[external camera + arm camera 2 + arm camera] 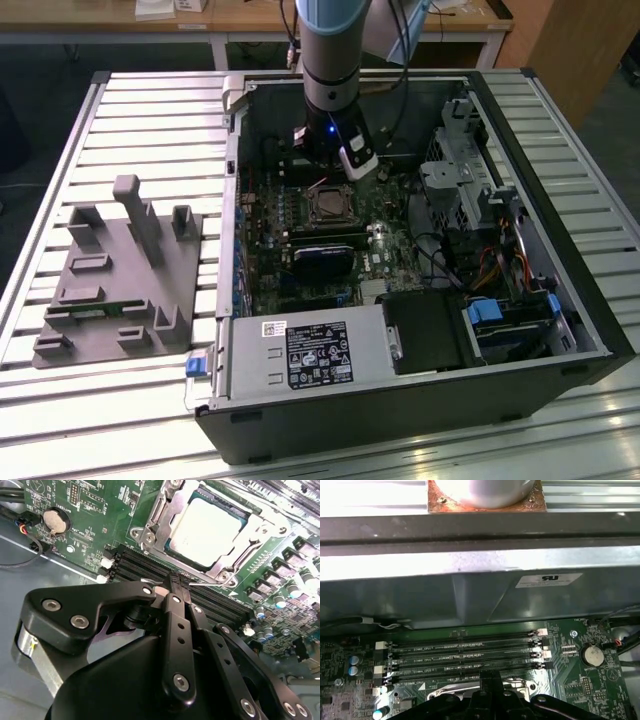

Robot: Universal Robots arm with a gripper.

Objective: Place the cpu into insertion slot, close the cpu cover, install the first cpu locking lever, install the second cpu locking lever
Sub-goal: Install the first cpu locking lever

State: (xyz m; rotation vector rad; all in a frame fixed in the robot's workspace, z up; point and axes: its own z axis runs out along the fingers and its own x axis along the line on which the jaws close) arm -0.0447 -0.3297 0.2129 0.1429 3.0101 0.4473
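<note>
Both fingers of my tool point(179, 579) are sitting pressed together just beside the insertion slot point(142, 535), where the cpu point(205, 530) is lying seated under the cpu cover point(220, 566), probably so the tips are reaching the thin locking lever point(210, 583) at that slot's edge. Around the slot, the computer case point(400, 400) is lying open on the slatted metal surface point(120, 110), wooden desks point(250, 15) beyond.

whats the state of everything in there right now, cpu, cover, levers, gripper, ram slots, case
cpu: seated, face showing through the cover's window
cpu cover: closed flat over the cpu
locking lever: still raised, angled away from the cover's edge
gripper: jaws shut, tip beside that lever
memory slots: empty
computer case: lying flat, side panel off
</note>
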